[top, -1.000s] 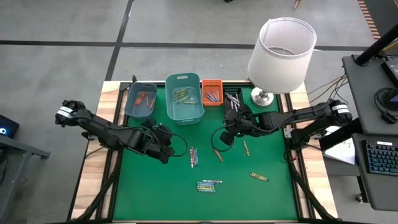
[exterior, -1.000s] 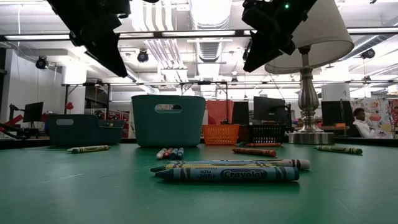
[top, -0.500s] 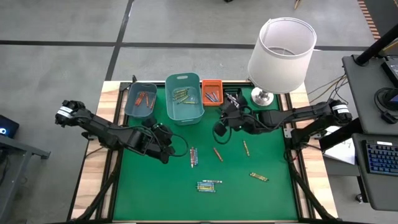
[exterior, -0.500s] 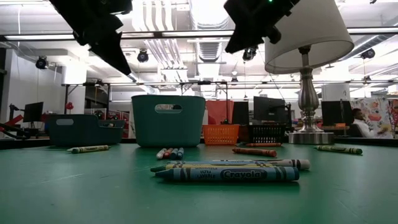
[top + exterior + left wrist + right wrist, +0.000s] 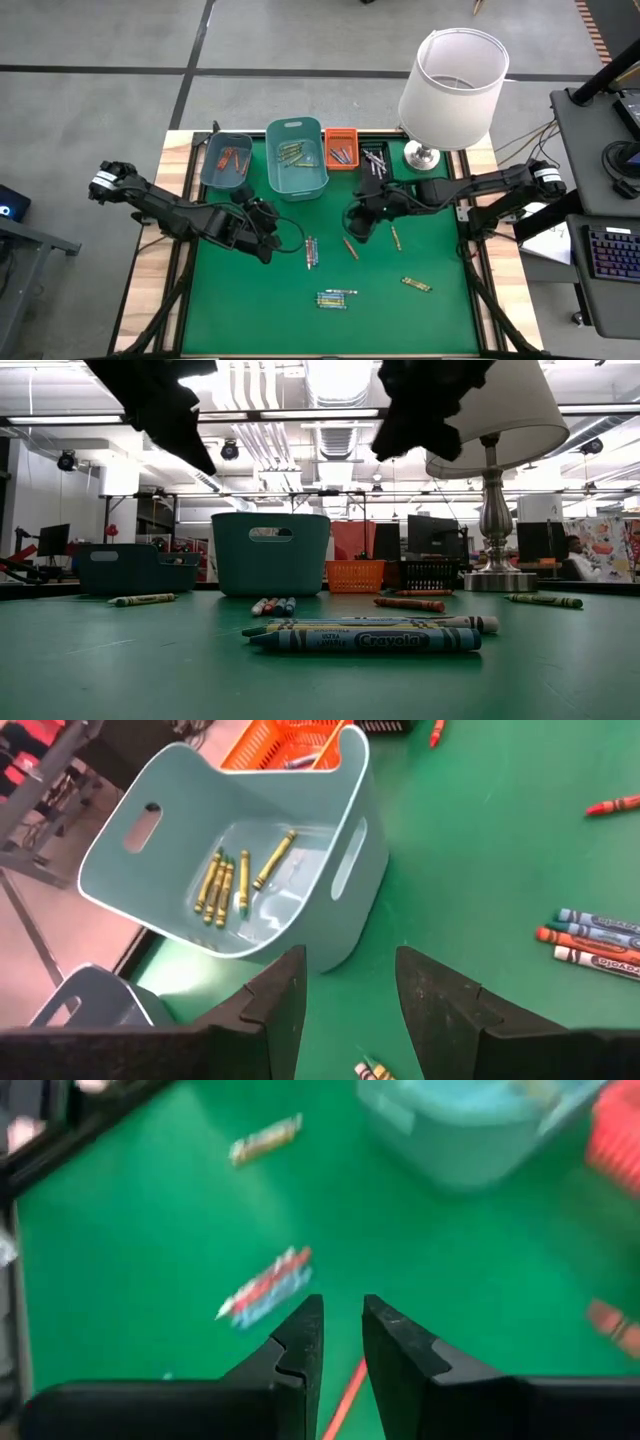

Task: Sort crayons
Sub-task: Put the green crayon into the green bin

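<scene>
Hovering over the green mat point(image 5: 420, 320), the right gripper point(image 5: 352, 226) hangs just behind an orange-red crayon point(image 5: 350, 247), its fingers point(image 5: 296, 1348) slightly apart and empty. The left gripper point(image 5: 268, 240) waits near the big teal bin point(image 5: 296, 156), fingers point(image 5: 285, 995) apart and holding nothing. Loose crayons lie scattered on the mat: a cluster point(image 5: 311, 252) at the middle, another point(image 5: 335, 298) nearer, and two point(image 5: 416, 285) to the right. Yellow-green crayons point(image 5: 228, 878) lie in the teal bin.
</scene>
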Controlling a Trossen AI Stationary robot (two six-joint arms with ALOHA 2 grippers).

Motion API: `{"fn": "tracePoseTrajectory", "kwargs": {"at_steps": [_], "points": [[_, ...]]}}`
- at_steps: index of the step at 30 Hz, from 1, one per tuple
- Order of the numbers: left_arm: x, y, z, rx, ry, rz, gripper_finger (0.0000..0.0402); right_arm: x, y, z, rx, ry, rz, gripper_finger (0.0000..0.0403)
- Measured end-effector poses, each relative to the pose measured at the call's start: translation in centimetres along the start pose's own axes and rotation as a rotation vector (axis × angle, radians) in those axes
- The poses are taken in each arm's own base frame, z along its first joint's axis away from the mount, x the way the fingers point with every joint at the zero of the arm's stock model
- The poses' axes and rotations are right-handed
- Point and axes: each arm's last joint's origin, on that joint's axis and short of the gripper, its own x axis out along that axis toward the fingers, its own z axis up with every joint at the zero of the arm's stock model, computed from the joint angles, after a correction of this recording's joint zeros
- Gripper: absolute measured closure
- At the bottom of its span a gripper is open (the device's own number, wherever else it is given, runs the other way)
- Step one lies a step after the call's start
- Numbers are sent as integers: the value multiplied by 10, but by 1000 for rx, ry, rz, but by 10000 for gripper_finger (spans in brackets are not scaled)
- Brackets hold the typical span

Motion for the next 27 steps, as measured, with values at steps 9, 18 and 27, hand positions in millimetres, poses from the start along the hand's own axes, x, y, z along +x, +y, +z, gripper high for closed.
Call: {"fn": "tracePoseTrajectory", "kwargs": {"at_steps": [9, 18, 27], "points": [[0, -2, 4, 61, -28, -16, 264, -10, -11, -39, 208, 318, -247, 353], [0, -2, 4, 68, -29, -16, 264, -20, -17, -68, 279, 473, -443, 360], [0, -3, 4, 63, -32, -18, 264, -14, -28, -84, 262, 511, -489, 313]]}}
